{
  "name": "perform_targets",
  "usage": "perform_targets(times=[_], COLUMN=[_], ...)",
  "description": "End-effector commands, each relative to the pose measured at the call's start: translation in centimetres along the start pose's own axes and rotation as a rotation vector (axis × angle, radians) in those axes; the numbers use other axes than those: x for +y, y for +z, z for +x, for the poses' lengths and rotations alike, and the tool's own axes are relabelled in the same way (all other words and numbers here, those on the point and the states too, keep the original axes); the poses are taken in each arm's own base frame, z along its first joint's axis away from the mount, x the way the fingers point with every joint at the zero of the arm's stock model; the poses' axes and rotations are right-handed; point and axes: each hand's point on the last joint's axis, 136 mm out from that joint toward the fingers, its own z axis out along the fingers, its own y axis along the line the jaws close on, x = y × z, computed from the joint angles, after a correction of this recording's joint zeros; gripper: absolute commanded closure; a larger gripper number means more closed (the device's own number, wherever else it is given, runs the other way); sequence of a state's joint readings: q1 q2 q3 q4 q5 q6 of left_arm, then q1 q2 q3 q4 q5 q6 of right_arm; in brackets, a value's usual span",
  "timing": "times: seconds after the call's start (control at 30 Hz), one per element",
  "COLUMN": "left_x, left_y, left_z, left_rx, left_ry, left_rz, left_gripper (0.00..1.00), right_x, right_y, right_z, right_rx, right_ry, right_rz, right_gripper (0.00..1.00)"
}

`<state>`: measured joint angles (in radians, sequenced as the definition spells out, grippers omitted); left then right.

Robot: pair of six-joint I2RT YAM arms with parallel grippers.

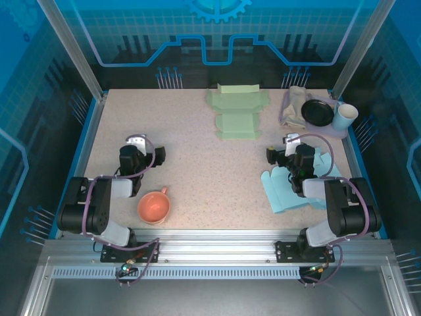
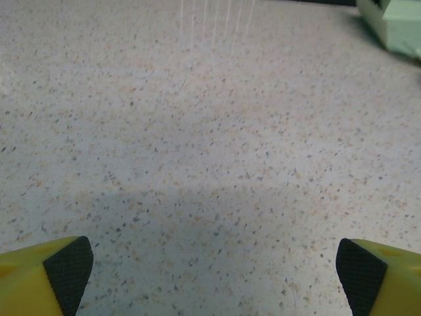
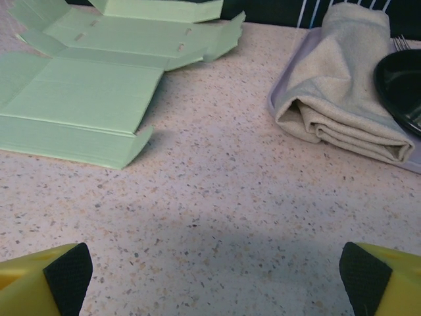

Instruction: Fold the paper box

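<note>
1. Near edge, 6 o'clock: both arm bases are bolted at the speckled table (image 1: 210,171), with the left arm toward 7 o'clock and the right toward 5 o'clock.
2. A peach cup (image 1: 154,207) stands upright at 7 o'clock from table centre, just beside the left arm. Its handle points toward 1 o'clock.
3. A light-blue unfolded paper box lies flat at 4 o'clock, partly under the right arm.
4. The left gripper (image 1: 136,142) sits at 9 o'clock, low over the table. The jaws are spread wide and hold nothing. In the left wrist view, bare tabletop lies between the black pads (image 2: 69,266).
5. The right gripper (image 1: 291,141) sits at 3 o'clock. Its jaws are also wide and grip nothing, and the tabletop is bare between its pads (image 3: 66,270).
6. The pale green paper box (image 1: 237,113) lies unfolded at 12 o'clock, near the far edge. It is well apart from both grippers and touched by neither. From the right wrist it lies toward 11 o'clock. Whether its farthest panel is raised cannot be told.
7. At the far right, 1 to 2 o'clock, a tray (image 3: 275,99) holds a folded beige towel (image 1: 294,105) and a black dish (image 1: 319,112). A light-blue cup (image 1: 345,116) stands just beside the dish. Whether it is on the tray cannot be told.
</note>
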<state>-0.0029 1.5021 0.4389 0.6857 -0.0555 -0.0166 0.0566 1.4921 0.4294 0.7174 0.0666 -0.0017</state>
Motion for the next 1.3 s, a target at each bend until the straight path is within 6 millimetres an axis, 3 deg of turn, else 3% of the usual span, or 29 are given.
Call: perform_targets(times=[0.0, 0.13, 0.23, 0.33, 0.43, 0.7, 0.83, 0.9, 0.97, 1.1, 1.27], left_x=[0.8, 3.4, 3.5, 2.1, -0.2, -6.4, -7.9, -8.4, -9.0, -10.4, -11.8], left_y=[-0.9, -4.7, -7.4, -8.3, -8.4, -9.8, -10.2, -10.4, -10.4, -9.8, -8.2], left_z=[-3.1, -6.2, -8.4, -9.5, -9.9, -10.6, -10.4, -10.3, -10.1, -9.2, -8.3], left_rx=[-0.023, -0.089, -0.16, -0.168, -0.125, 0.01, 0.065, 0.083, 0.094, 0.129, 0.181], left_ry=[0.004, -0.143, -0.28, -0.355, -0.372, -0.39, -0.374, -0.367, -0.362, -0.37, -0.35], left_rz=[-0.105, -0.297, -0.303, -0.213, -0.091, 0.21, 0.234, 0.238, 0.24, 0.263, 0.272], left_gripper=[0.01, 0.01, 0.01, 0.01, 0.01, 0.01, 0.01, 0.01, 0.01, 0.01, 0.01], right_x=[-0.7, -2.9, -3.6, -3.8, -2.7, -0.5, 0.5, 1.1, 1.8, 3.6, 6.7], right_y=[-0.4, -2.8, -5.6, -7.9, -8.6, -5.8, -4.3, -3.8, -3.7, -2.8, 1.6], right_z=[-2.0, -3.3, -3.6, -3.2, -1.7, 3.1, 5.4, 5.6, 4.6, 0.6, -2.9], right_rx=[0.028, 0.21, 0.322, 0.419, 0.512, 0.587, 0.654, 0.649, 0.608, 0.516, 0.432], right_ry=[-0.02, 0.127, 0.247, 0.395, 0.494, 0.591, 0.576, 0.576, 0.536, 0.366, 0.206], right_rz=[0.103, 0.318, 0.423, 0.484, 0.483, 0.46, 0.47, 0.452, 0.448, 0.431, 0.281], right_gripper=[0.0, 0.0, 0.0, 0.0, 0.0, 0.0, 0.0, 0.0, 0.0, 0.0, 0.02])
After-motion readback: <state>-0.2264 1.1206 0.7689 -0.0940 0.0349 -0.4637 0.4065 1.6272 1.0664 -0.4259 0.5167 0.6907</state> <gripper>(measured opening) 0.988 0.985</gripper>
